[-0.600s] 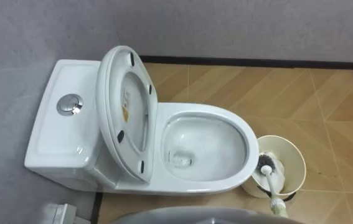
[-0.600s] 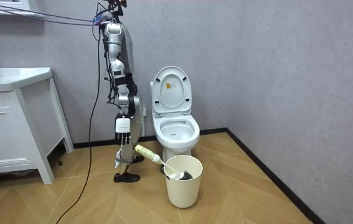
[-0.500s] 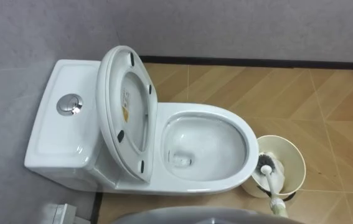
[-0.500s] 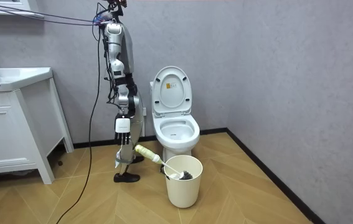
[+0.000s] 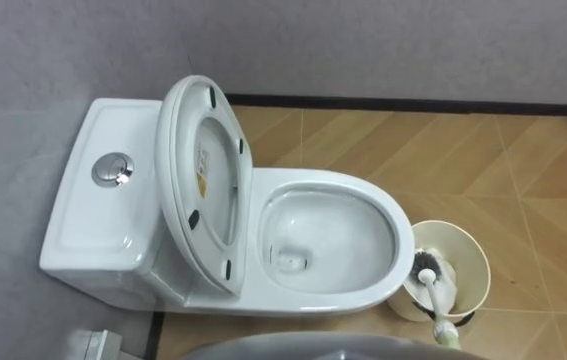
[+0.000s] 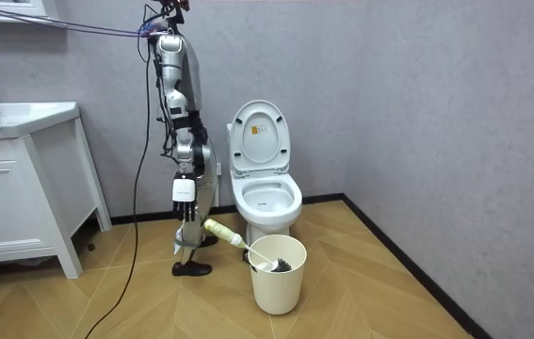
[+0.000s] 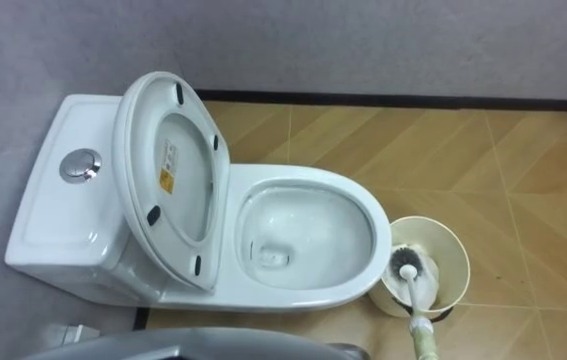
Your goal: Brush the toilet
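Note:
A white toilet (image 5: 395,222) stands against the grey wall with its seat and lid (image 5: 203,170) raised, and the bowl is open to view. To the right of the bowl sits a cream bucket (image 5: 475,262). The toilet brush (image 5: 433,285) stands in it head down, and its pale handle (image 6: 219,229) leans out toward me. In the room view I stand at the toilet's side, on the room view's left. My right hand (image 6: 185,226) hangs by my leg, close to the handle's end and apart from it.
A white vanity cabinet (image 6: 22,188) stands at the room view's left. The tank with its chrome flush button (image 5: 111,170) is at my left. Wooden floor stretches beyond the bucket (image 6: 278,278) to the black baseboard (image 5: 413,101).
The eye view has shifted slightly. Nothing in the scene has moved.

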`<state>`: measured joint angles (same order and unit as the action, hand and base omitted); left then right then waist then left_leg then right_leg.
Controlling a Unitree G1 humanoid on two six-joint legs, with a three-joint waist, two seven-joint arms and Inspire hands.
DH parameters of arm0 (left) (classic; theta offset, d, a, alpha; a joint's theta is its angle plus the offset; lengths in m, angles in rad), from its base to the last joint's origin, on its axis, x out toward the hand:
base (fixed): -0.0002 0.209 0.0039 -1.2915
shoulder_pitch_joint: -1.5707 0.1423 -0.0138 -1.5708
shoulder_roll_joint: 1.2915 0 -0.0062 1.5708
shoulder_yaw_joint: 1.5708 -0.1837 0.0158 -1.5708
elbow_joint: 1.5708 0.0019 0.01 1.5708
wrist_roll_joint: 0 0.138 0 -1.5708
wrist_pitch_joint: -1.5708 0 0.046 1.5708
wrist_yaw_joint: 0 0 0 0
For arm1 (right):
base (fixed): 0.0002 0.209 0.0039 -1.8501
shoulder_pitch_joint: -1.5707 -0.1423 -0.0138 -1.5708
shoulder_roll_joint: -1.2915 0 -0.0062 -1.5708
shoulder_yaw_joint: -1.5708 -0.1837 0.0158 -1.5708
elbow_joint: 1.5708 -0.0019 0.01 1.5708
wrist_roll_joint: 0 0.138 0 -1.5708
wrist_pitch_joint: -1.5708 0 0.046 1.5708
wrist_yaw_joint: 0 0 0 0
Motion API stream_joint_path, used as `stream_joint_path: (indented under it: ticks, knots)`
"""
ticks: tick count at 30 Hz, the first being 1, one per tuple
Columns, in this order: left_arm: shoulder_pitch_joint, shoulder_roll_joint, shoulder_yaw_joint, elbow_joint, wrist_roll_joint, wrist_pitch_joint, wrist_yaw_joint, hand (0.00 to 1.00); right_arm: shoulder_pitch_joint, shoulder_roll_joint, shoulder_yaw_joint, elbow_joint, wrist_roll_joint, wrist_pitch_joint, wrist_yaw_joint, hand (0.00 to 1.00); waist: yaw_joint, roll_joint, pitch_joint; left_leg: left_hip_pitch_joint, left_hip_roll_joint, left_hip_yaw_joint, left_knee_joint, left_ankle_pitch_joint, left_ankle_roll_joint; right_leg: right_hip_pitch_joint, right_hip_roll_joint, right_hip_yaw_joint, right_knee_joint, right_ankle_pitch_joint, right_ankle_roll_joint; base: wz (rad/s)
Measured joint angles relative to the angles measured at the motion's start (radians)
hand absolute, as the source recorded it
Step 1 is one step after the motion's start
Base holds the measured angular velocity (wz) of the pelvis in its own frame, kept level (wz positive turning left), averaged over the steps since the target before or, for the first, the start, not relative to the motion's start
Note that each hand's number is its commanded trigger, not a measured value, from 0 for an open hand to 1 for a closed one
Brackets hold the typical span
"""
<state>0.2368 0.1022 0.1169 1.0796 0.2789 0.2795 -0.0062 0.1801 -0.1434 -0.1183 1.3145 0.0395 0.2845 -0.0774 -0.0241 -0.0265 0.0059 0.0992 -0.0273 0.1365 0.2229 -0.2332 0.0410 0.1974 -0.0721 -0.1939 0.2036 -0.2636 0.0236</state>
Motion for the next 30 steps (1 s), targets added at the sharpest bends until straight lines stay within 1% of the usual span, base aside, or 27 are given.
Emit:
stream_joint_path:
  ticks: [2,5,7,9,10,11,12,13,14,15,16,17,19,20,22,23,25,26,27,28,29,30]
  knots:
    - [0.003,0.0,0.007,-0.001,0.001,0.002,0.002,0.0,0.008,0.0,-0.026,0.009,0.053,0.001,-0.016,0.0,-0.001,0.0,0.0001,-0.001,0.0,-0.001,0.0,0.0,0.0,0.0,0.0,0.0,0.0,0.0,0.0,0.0]
    - [0.012,0.0,0.022,-0.003,0.021,0.003,0.003,0.0,0.029,0.0,-0.069,0.009,0.121,0.0,-0.051,0.0,-0.012,-0.001,-0.0002,-0.001,0.0,-0.003,-0.002,0.0,0.0,0.001,0.0,-0.001,-0.001,0.0,0.0,0.0]
    - [0.019,0.001,0.049,-0.006,0.021,0.002,0.004,0.0,0.04,-0.001,-0.125,0.008,0.167,-0.004,-0.084,0.0,-0.03,-0.003,-0.0006,-0.001,0.0,-0.003,-0.002,0.0,0.0,0.001,0.0,-0.001,-0.001,0.0,0.0,0.0]
    - [0.022,0.002,0.071,-0.006,0.021,0.0,0.005,0.0,0.048,-0.001,-0.162,0.003,0.192,-0.007,-0.11,0.0,-0.037,-0.007,-0.0015,0.0,0.0,-0.002,-0.002,0.001,-0.001,0.001,0.0,0.001,-0.001,0.0,0.0,0.0]
    - [0.021,0.003,0.078,-0.008,0.021,-0.001,0.011,0.0,0.05,-0.003,-0.181,0.002,0.201,-0.008,-0.127,0.0,-0.04,-0.01,-0.0011,0.0,0.0,0.0,-0.002,0.001,-0.001,0.0,0.0,0.002,-0.001,0.0,0.0,-0.03]
    - [0.02,0.004,0.079,-0.01,0.021,-0.001,0.016,0.0,0.047,-0.006,-0.182,-0.001,0.209,-0.008,-0.134,0.0,-0.04,-0.012,-0.0011,-0.001,0.0,0.0,-0.002,0.001,-0.001,0.0,0.0,0.002,-0.001,0.0,0.0,-0.04]
    - [0.016,0.006,0.088,-0.011,0.021,-0.003,0.022,0.0,0.046,-0.01,-0.195,-0.014,0.222,-0.01,-0.144,0.0,-0.041,-0.019,-0.0023,-0.002,0.0,0.002,-0.002,0.001,0.0,-0.003,0.0,0.003,-0.002,0.0,0.0,-0.05]
    - [0.018,0.012,0.098,-0.011,0.019,-0.009,0.024,0.0,0.039,-0.016,-0.229,-0.026,0.224,-0.013,-0.157,0.0,-0.05,-0.027,-0.0023,-0.004,-0.001,0.004,-0.001,0.001,0.0,-0.003,-0.001,0.003,-0.007,0.0,0.0,-0.05]
    - [0.018,0.015,0.102,-0.011,0.019,-0.013,0.025,0.0,0.033,-0.021,-0.244,-0.033,0.227,-0.015,-0.164,0.0,-0.051,-0.031,-0.0032,-0.004,-0.001,0.005,0.0,0.001,0.0,-0.003,-0.001,0.005,-0.013,-0.001,0.0,-0.13]
    - [0.017,0.02,0.111,-0.013,0.019,-0.022,0.028,0.0,0.014,-0.033,-0.26,-0.041,0.226,-0.025,-0.177,0.0,-0.051,-0.034,-0.0015,-0.005,-0.001,0.016,-0.001,0.001,0.0,-0.007,0.0,0.016,-0.02,-0.001,0.0,-0.21]
    - [0.02,0.028,0.117,-0.018,0.019,-0.027,0.037,0.0,-0.011,-0.051,-0.26,-0.047,0.225,-0.035,-0.189,0.0,-0.052,-0.042,-0.0022,-0.007,0.0,0.024,-0.001,0.001,0.0,-0.013,0.002,0.027,-0.02,-0.001,-0.001,-0.22]
    - [0.021,0.032,0.117,-0.023,0.019,-0.028,0.038,0.0,-0.02,-0.059,-0.259,-0.059,0.226,-0.036,-0.194,0.0,-0.051,-0.046,-0.0025,-0.009,0.0,0.026,-0.001,0.001,0.0,-0.017,0.003,0.03,-0.019,-0.001,-0.001,-0.13]
    - [0.02,0.053,0.117,-0.037,0.022,-0.046,0.043,0.0,-0.039,-0.084,-0.26,-0.157,0.225,-0.054,-0.211,0.0,-0.051,-0.057,-0.0011,-0.022,0.004,0.029,0.007,0.001,0.0,-0.029,0.003,0.032,-0.019,0.003,0.0,-0.02]
    - [0.022,0.058,0.118,-0.04,0.026,-0.049,0.044,0.0,-0.041,-0.089,-0.26,-0.189,0.224,-0.059,-0.216,0.0,-0.05,-0.06,-0.0014,-0.023,0.004,0.03,0.006,0.001,0.0,-0.032,0.003,0.033,-0.017,0.003,0.0,-0.05]
    - [0.024,0.074,0.119,-0.04,0.03,-0.064,0.056,0.0,-0.063,-0.1,-0.271,-0.271,0.196,-0.101,-0.233,0.0,-0.052,-0.065,-0.0014,-0.026,0.006,0.03,0.005,0.001,0.0,-0.037,0.005,0.036,-0.018,0.008,-0.001,-0.05]
    - [0.024,0.075,0.119,-0.041,0.03,-0.067,0.061,0.0,-0.063,-0.101,-0.273,-0.285,0.189,-0.11,-0.236,0.0,-0.053,-0.066,-0.0017,-0.027,0.007,0.03,0.004,0.001,0.0,-0.038,0.006,0.035,-0.017,0.009,-0.002,0.0]
    - [0.02,0.076,0.119,-0.059,0.03,-0.069,0.066,0.0,-0.073,-0.101,-0.273,-0.386,0.152,-0.117,-0.241,0.0,-0.05,-0.065,-0.0034,-0.03,0.011,0.038,-0.001,0.001,0.0,-0.044,0.01,0.041,-0.017,0.014,-0.002,-0.05]
    - [0.023,0.075,0.117,-0.07,0.028,-0.069,0.066,0.0,-0.072,-0.101,-0.269,-0.411,0.14,-0.12,-0.244,0.0,-0.049,-0.066,-0.0071,-0.031,0.013,0.041,-0.001,0.001,0.0,-0.046,0.01,0.042,-0.017,0.014,-0.002,-0.1]
    - [0.023,0.075,0.113,-0.084,0.027,-0.069,0.07,0.0,-0.07,-0.1,-0.252,-0.459,0.106,-0.121,-0.259,0.0,-0.047,-0.065,-0.0114,-0.035,0.013,0.042,-0.002,0.001,-0.001,-0.052,0.011,0.044,-0.015,0.015,-0.003,-0.1]
    - [0.026,0.075,0.105,-0.09,0.027,-0.07,0.075,0.0,-0.068,-0.099,-0.228,-0.509,0.068,-0.12,-0.277,0.0,-0.041,-0.058,-0.0128,-0.039,0.012,0.046,-0.001,0.001,-0.001,-0.057,0.012,0.047,-0.015,0.016,-0.005,-0.1]
    - [0.023,0.075,0.098,-0.091,0.026,-0.07,0.078,0.0,-0.067,-0.1,-0.215,-0.532,0.056,-0.121,-0.285,0.0,-0.04,-0.063,-0.0108,-0.04,0.012,0.049,-0.001,0.001,-0.001,-0.059,0.012,0.049,-0.015,0.017,-0.005,-0.13]
    - [0.014,0.075,0.083,-0.091,0.026,-0.07,0.082,0.0,-0.065,-0.099,-0.195,-0.578,0.04,-0.122,-0.296,0.0,-0.034,-0.057,-0.0132,-0.043,0.013,0.052,0.0,0.001,-0.001,-0.063,0.013,0.052,-0.016,0.017,-0.006,-0.09]
